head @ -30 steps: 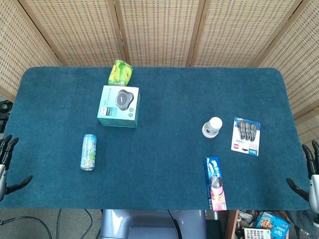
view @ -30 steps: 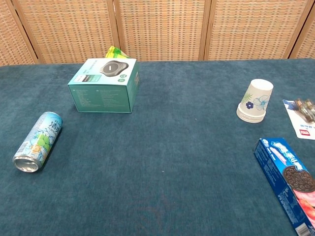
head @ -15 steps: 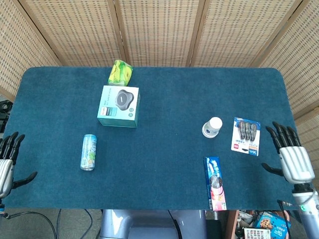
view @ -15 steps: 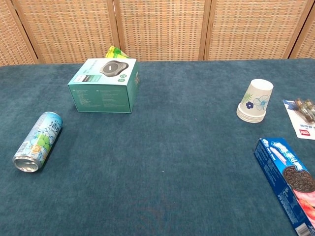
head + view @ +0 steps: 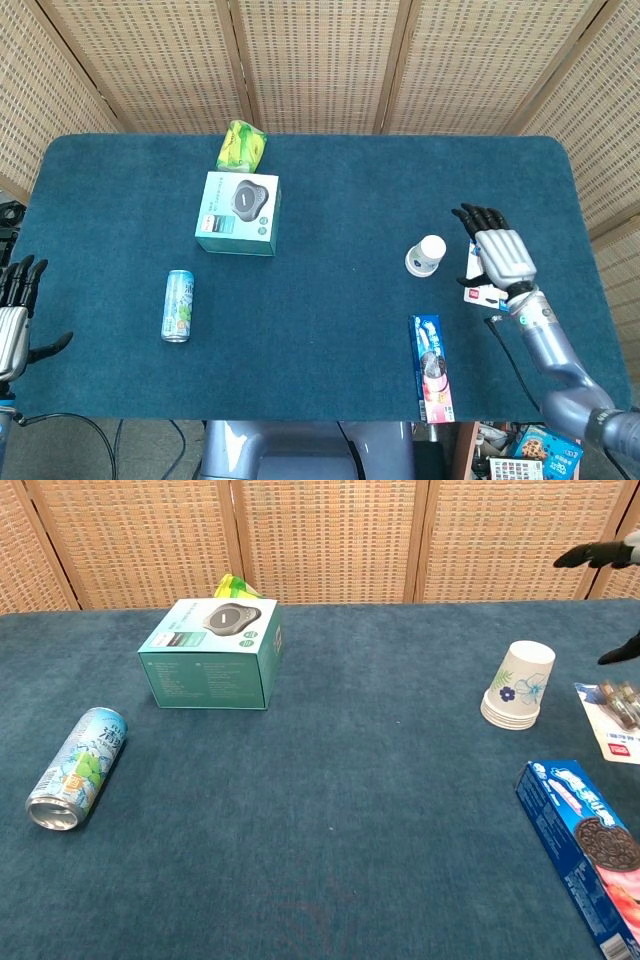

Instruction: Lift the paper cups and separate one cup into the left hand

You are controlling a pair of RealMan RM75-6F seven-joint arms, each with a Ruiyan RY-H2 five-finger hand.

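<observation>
At the worktop's near left corner the left hand [image 5: 14, 318] hangs with fingers spread, holding nothing, while farther in, toward the right edge, the right hand [image 5: 500, 256] hovers with fingers apart and empty just beside the inverted stack of paper cups [image 5: 426, 255].
</observation>
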